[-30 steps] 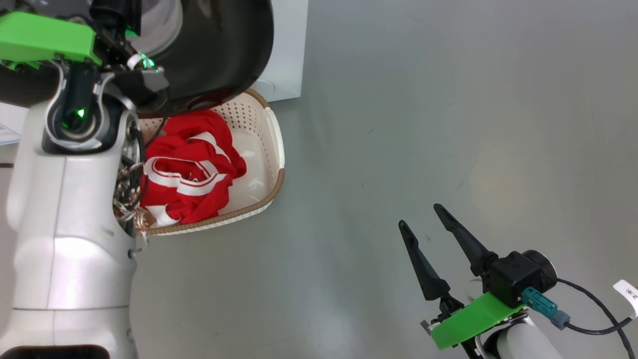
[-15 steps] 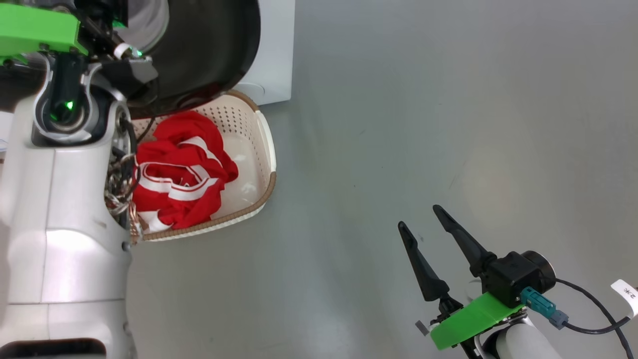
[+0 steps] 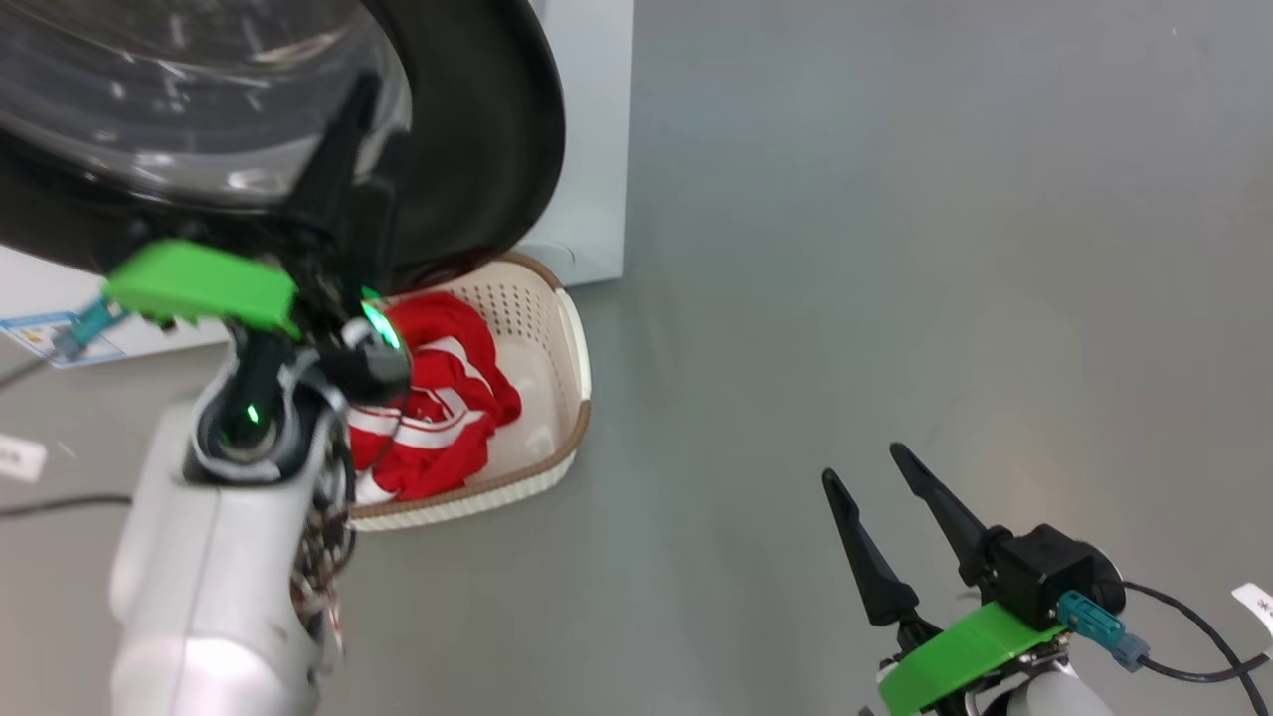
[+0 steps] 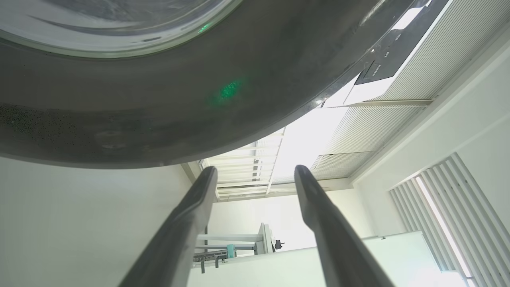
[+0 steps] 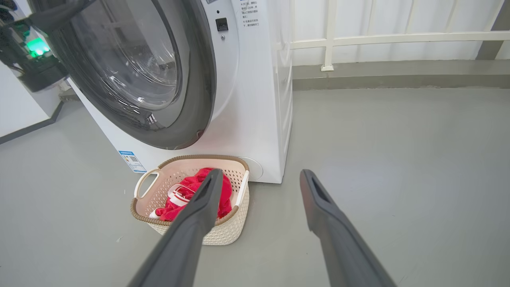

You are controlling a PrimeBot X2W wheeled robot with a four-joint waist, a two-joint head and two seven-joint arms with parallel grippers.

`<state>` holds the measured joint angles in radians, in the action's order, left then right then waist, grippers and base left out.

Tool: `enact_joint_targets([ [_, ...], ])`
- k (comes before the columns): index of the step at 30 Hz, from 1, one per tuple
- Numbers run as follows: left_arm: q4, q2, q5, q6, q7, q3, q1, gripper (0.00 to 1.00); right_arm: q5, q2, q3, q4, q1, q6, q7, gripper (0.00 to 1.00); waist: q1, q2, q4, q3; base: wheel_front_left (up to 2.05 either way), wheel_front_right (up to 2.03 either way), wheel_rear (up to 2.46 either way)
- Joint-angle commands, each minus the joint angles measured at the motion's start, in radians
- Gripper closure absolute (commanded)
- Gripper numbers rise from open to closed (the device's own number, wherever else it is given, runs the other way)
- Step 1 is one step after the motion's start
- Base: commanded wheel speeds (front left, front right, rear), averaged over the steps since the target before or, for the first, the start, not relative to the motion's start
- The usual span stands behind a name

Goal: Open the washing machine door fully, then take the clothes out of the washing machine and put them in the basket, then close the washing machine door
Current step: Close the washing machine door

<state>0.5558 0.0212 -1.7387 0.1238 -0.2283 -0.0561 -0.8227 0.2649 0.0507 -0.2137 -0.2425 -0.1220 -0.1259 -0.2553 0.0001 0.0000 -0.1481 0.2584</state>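
Observation:
The washing machine door [image 5: 191, 79], black-rimmed with a bulging glass window, stands open, swung out from the white washing machine [image 5: 259, 99]. The door [image 3: 477, 129] also looms at the head view's upper left. My left gripper [image 4: 255, 169] is open and holds nothing, its fingers pointing up just below the door's black rim [image 4: 159, 99]. In the head view the left gripper [image 3: 373, 129] stands against the door. The red, white-striped clothes [image 3: 448, 398] lie in the cream basket [image 3: 572, 348] on the floor below the door. My right gripper [image 3: 861, 462] hangs open and empty at the lower right, far from the basket [image 5: 227, 235].
Grey floor stretches to the right of the machine. A white railing [image 5: 358, 40] and a low ledge run along the back wall. Near my left arm, a blue label [image 3: 50, 333] marks the machine's lower front and a cable [image 3: 50, 505] hangs from the gripper's camera.
The head camera has moved, so door and basket sit differently in the picture. My left arm has dropped lower below the door, and its fingers now stand apart. The right gripper is unchanged.

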Motion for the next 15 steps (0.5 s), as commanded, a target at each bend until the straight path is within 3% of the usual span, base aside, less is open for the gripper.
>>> enact_joint_targets([
  [1, -0.047, 0.029, 0.013, 0.007, 0.0, 0.01, 0.044, 0.0, 0.019, 0.0, -0.013, 0.009, 0.016, -0.005, -0.006, 0.0, -0.0001, 0.0, 0.036, -0.066, 0.0, 0.0, 0.0],
  [8, -0.123, 0.053, 0.108, 0.007, 0.047, -0.012, 0.2, 0.0, 0.026, -0.001, 0.02, -0.008, 0.033, -0.005, -0.006, 0.0, -0.0001, 0.0, 0.061, -0.141, 0.0, 0.0, 0.0],
  [10, -0.214, 0.073, 0.214, 0.007, 0.129, -0.037, 0.293, 0.0, 0.025, -0.001, 0.05, -0.003, 0.046, -0.005, -0.006, 0.0, -0.0001, 0.0, 0.08, -0.178, 0.0, 0.0, 0.0],
  [15, -0.283, 0.148, 0.479, 0.007, 0.305, -0.133, 0.401, 0.0, 0.024, -0.001, 0.086, 0.014, 0.069, -0.005, -0.006, 0.0, -0.0001, 0.0, 0.105, -0.221, 0.0, 0.0, 0.0],
])
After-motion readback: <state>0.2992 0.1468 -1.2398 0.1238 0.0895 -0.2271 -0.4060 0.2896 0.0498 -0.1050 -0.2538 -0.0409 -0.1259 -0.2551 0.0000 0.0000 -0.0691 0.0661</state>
